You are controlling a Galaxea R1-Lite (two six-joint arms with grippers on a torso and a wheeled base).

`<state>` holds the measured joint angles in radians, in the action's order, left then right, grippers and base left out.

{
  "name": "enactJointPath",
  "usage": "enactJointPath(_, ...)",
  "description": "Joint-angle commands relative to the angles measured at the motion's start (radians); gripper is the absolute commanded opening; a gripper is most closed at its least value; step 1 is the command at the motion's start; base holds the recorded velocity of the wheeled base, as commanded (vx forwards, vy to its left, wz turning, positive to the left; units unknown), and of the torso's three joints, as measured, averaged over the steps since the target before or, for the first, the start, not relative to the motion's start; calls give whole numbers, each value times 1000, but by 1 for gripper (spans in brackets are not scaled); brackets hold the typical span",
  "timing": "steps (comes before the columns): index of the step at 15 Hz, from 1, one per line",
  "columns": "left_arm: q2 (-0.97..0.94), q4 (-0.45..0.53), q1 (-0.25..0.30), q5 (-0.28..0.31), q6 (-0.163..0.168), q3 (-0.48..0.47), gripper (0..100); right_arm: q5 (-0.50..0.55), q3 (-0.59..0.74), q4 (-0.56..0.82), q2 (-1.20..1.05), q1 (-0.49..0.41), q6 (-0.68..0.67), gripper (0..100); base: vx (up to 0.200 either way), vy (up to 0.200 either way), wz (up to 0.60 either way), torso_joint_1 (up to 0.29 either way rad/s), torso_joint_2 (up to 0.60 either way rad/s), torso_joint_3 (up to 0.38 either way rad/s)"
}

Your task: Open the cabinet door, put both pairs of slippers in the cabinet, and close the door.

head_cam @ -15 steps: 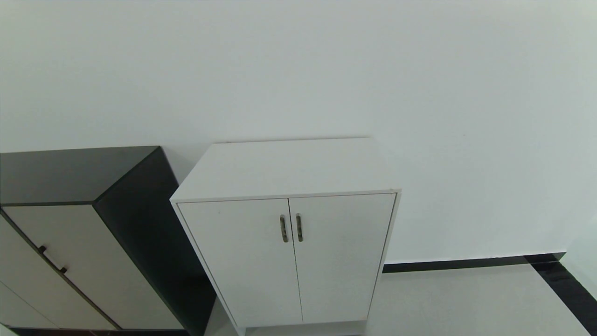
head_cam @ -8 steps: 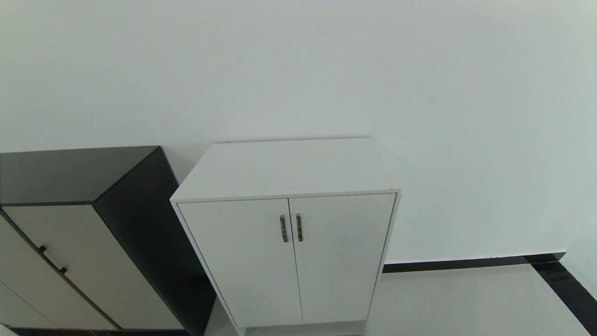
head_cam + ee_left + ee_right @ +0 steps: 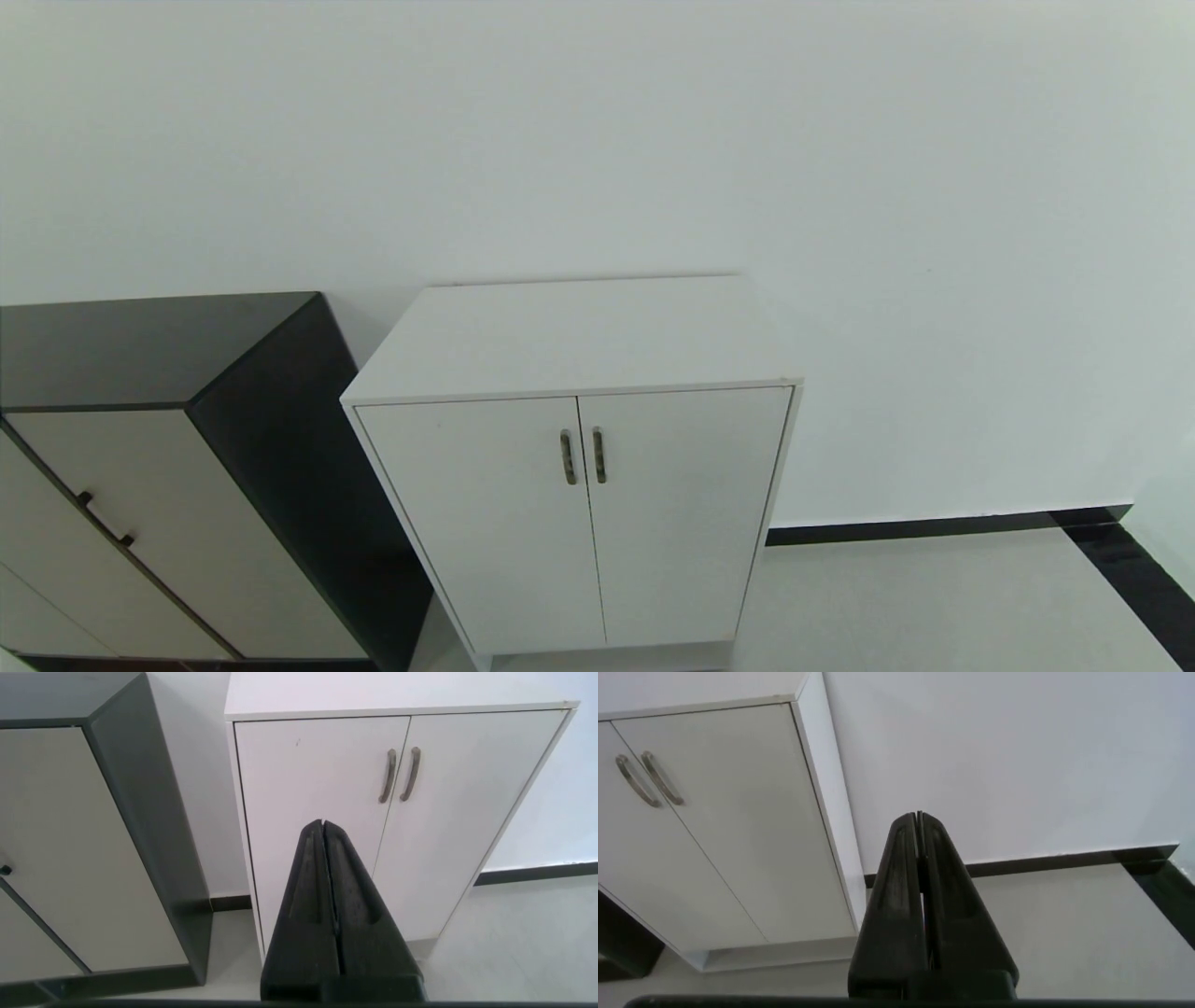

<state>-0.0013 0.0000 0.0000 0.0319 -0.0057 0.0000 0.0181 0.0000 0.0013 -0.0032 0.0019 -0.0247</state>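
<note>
Left tool [image 3: 323, 826] pinched together, right tool [image 3: 918, 819] too, closed white cabinet [image 3: 485, 523] ahead, well apart

A plain white wall [image 3: 597, 140] is filling the upper half of the head view and running down toward the lower right, where a black skirting strip [image 3: 934, 525] is lining its foot. Below it a pale grey floor [image 3: 934, 607] is spreading across the lower right corner, with a black band [image 3: 1139, 574] cutting diagonally toward the right edge. At lower left a black-sided unit [image 3: 280, 448] is standing against the wall, its pale front [image 3: 140, 485] carrying a dark handle [image 3: 105, 525]. Soft, even light is falling over everything.
</note>
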Motion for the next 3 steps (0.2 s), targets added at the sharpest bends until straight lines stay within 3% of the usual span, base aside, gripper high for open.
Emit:
enactJointPath(1,1,0,0,0,0,0,0,0,0,-1,3,1,0,0,0,0,0,0,0,0)
enactJointPath(3,1,0,0,0,0,0,0,0,0,0,3,0,0,0,0,0,0,0,0,0)
